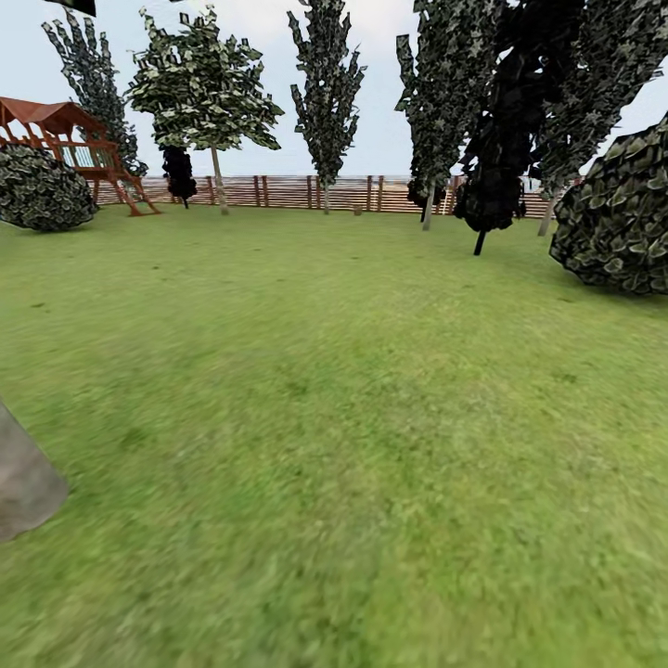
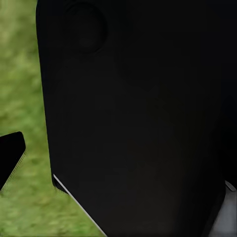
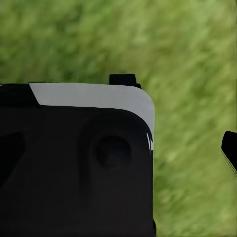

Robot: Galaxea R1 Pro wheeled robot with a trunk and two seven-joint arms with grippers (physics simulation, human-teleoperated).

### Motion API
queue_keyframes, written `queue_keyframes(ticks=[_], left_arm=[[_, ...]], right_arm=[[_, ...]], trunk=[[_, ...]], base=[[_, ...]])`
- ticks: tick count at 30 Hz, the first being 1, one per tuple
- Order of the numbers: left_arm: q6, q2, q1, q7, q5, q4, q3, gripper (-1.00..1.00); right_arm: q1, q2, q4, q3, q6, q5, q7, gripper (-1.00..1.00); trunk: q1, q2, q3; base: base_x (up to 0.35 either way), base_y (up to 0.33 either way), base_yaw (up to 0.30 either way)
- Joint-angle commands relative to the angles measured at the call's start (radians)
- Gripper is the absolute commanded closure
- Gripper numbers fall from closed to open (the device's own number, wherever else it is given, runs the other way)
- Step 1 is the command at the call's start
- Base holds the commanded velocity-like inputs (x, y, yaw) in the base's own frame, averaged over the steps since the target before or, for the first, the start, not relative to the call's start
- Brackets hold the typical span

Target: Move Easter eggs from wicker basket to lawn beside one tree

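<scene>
head view: open lawn ahead, slat fence at the far edge, pale-trunk trees along it, playset far left, dark bushes at the right. a grey shape sits at the left edge. both wrist views: black robot body over grass; can't tell either gripper's state.

Wide mottled green grass under a pale overcast sky. Along the far edge, a brown slatted fence, tall speckled trees, a wooden playset at left, dark leafy bushes at right.
</scene>
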Motion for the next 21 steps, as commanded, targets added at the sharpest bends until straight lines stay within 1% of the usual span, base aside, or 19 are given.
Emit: queue_keyframes(ticks=[1,21], left_arm=[[-0.002,0.000,0.000,-0.001,0.001,0.000,0.002,-1.00],[-0.002,0.000,0.000,-0.001,0.001,0.001,0.003,-1.00]], right_arm=[[-0.001,0.000,0.001,-0.005,-0.004,0.002,0.003,-1.00],[-0.001,0.000,0.001,-0.005,-0.004,0.002,0.003,-1.00]], trunk=[[0.001,0.000,-0.001],[0.001,0.000,-0.001]], base=[[0.323,0.000,0.000],[0.325,0.000,0.000]])
